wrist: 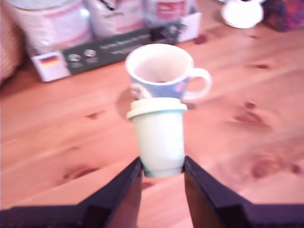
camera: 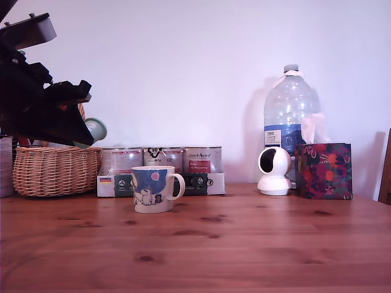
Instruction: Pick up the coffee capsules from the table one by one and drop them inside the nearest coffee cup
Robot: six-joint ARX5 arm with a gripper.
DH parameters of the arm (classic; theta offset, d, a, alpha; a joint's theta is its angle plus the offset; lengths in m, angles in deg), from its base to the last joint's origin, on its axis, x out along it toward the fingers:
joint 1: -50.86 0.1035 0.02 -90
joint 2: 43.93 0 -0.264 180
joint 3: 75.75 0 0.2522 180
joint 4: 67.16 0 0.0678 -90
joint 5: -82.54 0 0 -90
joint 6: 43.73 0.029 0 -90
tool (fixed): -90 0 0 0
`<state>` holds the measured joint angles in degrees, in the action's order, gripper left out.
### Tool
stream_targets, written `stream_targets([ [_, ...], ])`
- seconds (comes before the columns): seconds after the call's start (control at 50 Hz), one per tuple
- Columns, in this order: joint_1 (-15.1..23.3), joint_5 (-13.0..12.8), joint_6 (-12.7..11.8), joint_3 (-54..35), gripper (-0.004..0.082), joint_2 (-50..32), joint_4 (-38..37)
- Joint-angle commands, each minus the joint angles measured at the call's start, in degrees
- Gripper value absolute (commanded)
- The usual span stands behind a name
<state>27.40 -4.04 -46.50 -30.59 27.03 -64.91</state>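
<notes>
Gripper clenched on one coffee capsule, its fingers pinching the narrow end while the flat rimmed end points outward. Held aloft above the table, the capsule sits just short of the coffee cup, whose open mouth lies beyond and below the fingertips

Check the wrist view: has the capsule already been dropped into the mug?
No, the capsule is clamped between the gripper fingers, short of the mug.

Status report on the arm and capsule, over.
Gripper shut on coffee capsule, raised above table. Coffee cup ahead, upright. Nothing in the way.
</notes>
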Motion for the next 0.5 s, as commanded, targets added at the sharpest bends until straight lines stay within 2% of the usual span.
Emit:
stream_targets([
  [0.0,0.07,1.16,0.26,0.39,0.0163,0.07,-0.13],
  [0.26,0.07,3.65,0.72,7.04,0.0163,1.2,6.69],
  [0.48,0.11,3.72,1.75,15.47,0.0163,5.99,12.59],
])
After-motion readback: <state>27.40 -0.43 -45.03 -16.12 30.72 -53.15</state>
